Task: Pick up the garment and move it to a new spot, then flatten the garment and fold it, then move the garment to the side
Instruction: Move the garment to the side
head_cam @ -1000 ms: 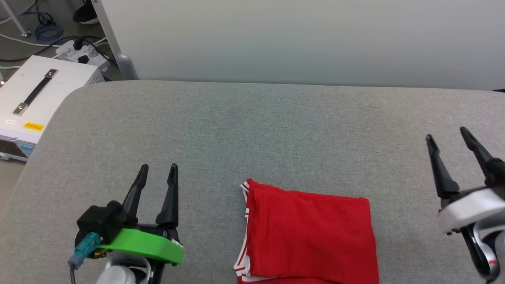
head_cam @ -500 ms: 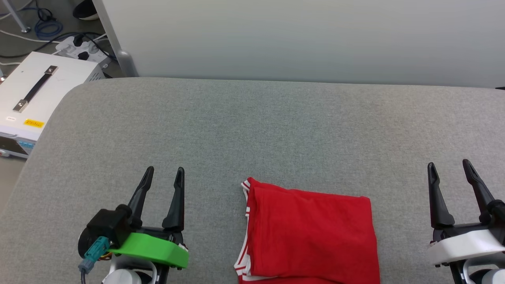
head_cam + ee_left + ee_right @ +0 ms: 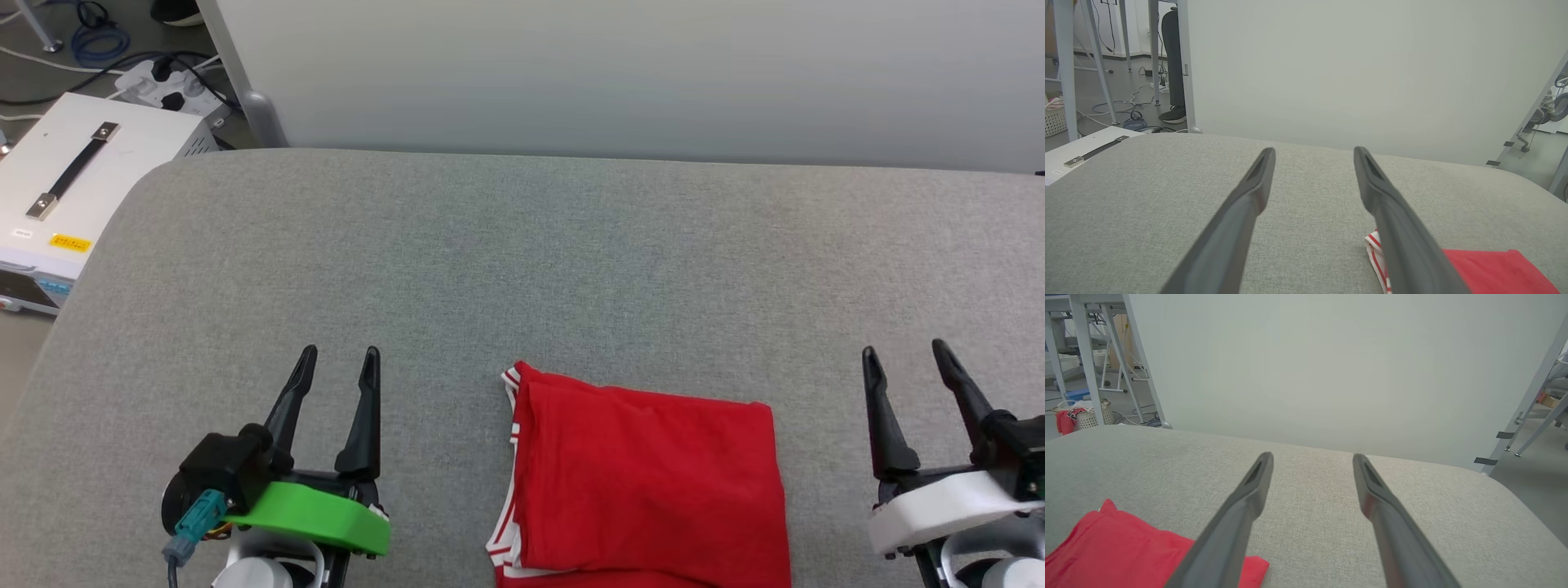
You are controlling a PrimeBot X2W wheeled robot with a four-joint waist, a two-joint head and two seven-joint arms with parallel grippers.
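Note:
The garment (image 3: 645,482) lies folded into a red rectangle near the front edge of the grey table (image 3: 522,261), with red-and-white striped trim along its left side. Its lettering is hidden. My left gripper (image 3: 336,358) stands open to the left of the garment, apart from it, with nothing between its fingers. My right gripper (image 3: 902,354) stands open to the right of it, also holding nothing. A striped corner of the garment (image 3: 1486,269) shows at the lower right of the left wrist view, and the garment (image 3: 1126,555) is at the lower left of the right wrist view.
A white box with a black handle (image 3: 73,188) stands off the table's left end, with cables and a power strip (image 3: 163,86) on the floor behind it. A pale wall panel (image 3: 620,73) runs along the table's far edge. A basket (image 3: 1086,414) sits on the floor.
My right gripper has dropped from a raised, tilted pose at the right edge to an upright one lower down. The head camera has tilted slightly. The garment lies as before.

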